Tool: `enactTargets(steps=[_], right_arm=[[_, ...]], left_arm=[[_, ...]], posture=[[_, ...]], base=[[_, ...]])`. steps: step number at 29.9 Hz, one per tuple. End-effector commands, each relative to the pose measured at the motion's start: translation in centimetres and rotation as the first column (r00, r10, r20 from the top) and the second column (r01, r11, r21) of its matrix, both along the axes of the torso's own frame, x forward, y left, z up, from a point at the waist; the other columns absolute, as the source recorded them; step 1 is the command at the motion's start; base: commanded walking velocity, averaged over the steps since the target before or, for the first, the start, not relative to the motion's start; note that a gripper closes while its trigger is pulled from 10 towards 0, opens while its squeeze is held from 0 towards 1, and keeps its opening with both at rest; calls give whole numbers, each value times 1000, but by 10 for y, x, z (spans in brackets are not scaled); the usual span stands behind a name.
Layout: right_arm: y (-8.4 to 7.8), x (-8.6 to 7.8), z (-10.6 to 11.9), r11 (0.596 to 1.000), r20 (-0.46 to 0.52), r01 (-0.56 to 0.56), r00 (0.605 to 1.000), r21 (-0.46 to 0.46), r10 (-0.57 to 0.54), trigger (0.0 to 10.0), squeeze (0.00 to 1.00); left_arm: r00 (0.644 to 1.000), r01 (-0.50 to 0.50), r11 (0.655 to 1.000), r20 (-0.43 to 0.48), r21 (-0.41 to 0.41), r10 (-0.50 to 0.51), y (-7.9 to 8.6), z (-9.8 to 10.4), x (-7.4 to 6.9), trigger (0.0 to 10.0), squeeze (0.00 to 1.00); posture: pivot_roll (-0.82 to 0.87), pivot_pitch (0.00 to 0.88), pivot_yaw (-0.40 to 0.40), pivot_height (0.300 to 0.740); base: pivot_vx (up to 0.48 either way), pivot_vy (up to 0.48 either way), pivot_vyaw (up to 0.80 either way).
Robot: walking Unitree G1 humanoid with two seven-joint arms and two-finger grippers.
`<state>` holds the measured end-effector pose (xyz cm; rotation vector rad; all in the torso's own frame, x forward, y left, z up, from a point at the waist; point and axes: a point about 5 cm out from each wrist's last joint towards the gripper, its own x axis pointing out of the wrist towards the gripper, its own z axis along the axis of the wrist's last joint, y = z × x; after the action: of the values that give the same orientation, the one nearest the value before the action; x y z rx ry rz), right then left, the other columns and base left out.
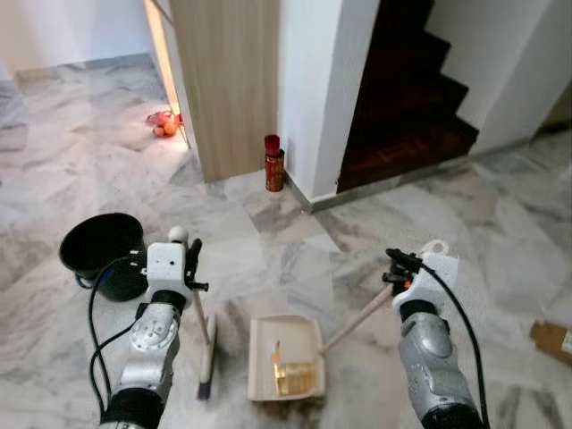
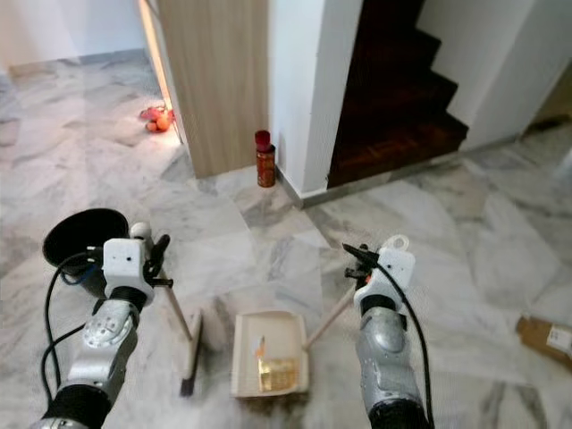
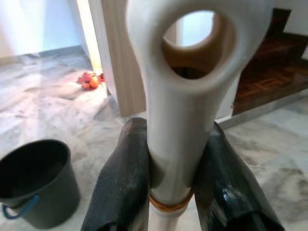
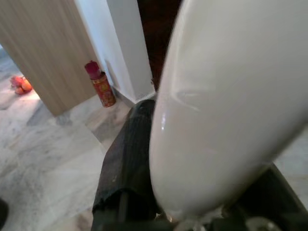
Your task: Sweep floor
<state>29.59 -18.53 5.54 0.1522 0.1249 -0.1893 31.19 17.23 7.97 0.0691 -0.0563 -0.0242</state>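
On the marble floor [image 1: 268,241] directly ahead of you, the cream dustpan [image 1: 284,357] is the reference point for the coming move. It lies flat with its long axis running toward and away from the robot, and a yellow piece of debris [image 1: 291,374] rests inside it near the end closest to the robot.

The dustpan handle [image 1: 357,320] rises on a diagonal from the pan's right side up to the right end effector [image 1: 399,271]. In the right wrist view, a black finger [image 4: 126,163] presses against the handle's rounded cream end, so treat this end effector as pinching the handle.

The broom [image 1: 204,344] stands just left of the dustpan. Its brush head [image 1: 207,362] rests on the floor, parallel to the pan's left wall and just apart from it. The stick slopes up and away from the pan to the left end effector [image 1: 189,259]. In the left wrist view, both fingers [image 3: 126,178] clamp the stick below its hanging loop [image 3: 195,43].

Judged from this layout, the left arm works the broom and any stroke must travel rightward, from brush head toward dustpan.

Left of the dustpan, beyond the broom, sits a black bucket [image 1: 103,252]. Farther off, a red spray can [image 1: 273,163] stands at the white wall corner [image 1: 313,98].
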Motion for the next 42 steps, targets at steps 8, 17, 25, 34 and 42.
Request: enactTargets(steps=[8,17,25,34,42], right_arm=[[5,8,14,1000,61,-13,998,-3,13,10000,0],[5,7,14,1000,58,-15,998,-3,15,10000,0],[9,8,15,999,64,-28,998,-15,29,10000,0],[9,7,13,1000,60,-24,998,-6,24,10000,0],[10,7,12,1000,56,-20,998,-2,20,10000,0]], left_arm=[[999,-4,1000,46,10,4,3,11,2,10000,0],[999,-11,1000,48,10,10,5,11,2,10000,0],[999,-16,1000,50,16,15,7,12,2,10000,0],[999,-11,1000,52,22,10,7,14,2,10000,0],[999,-3,1000,52,30,1,6,14,2,10000,0]], posture=[[-38,0,-40,740],[-32,0,-41,740],[-26,0,-36,740],[-27,0,-30,740],[-27,0,-27,740]], base=[[0,327,0],[0,328,0],[0,325,0],[0,284,0],[0,135,0]])
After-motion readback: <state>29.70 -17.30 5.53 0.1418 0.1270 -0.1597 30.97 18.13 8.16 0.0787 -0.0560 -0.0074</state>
